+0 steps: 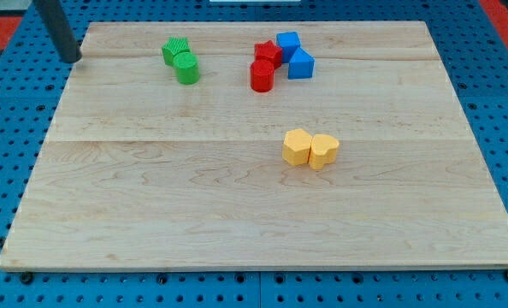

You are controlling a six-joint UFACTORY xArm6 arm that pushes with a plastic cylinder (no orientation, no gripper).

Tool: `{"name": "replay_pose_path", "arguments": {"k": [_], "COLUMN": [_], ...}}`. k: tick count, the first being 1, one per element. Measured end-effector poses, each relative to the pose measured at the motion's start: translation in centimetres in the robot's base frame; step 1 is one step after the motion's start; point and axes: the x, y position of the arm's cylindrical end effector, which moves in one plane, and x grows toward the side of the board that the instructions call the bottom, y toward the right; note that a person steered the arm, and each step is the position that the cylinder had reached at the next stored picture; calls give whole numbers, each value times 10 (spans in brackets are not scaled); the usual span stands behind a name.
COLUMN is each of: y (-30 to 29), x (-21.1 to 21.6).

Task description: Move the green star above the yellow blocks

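While my tip (73,58) moves bare at the table's top-left corner, touching nothing, the green star (175,50) sits untouched near the top edge. Everything's left: the yellow blocks (310,149) wait mid-table, side by side.

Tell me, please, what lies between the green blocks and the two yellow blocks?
Nothing: in the camera view only bare wood of the board lies between the green blocks and the yellow blocks. The red blocks stand off that line, toward the view's top.

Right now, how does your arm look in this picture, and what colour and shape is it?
Only a straight, dark grey rod shows, round and smooth, with no cables or markings visible. It enters from the view's top left, and my tip ends just off the wooden board's left corner. The rest of the arm is out of view.
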Motion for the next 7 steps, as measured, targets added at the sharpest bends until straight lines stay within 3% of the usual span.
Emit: {"name": "replay_pose_path", "arguments": {"k": [1,2,3,4,5,6,7], "y": [95,178,191,200,271,287,320], "x": [-34,-5,52,66,72,69,143]}}
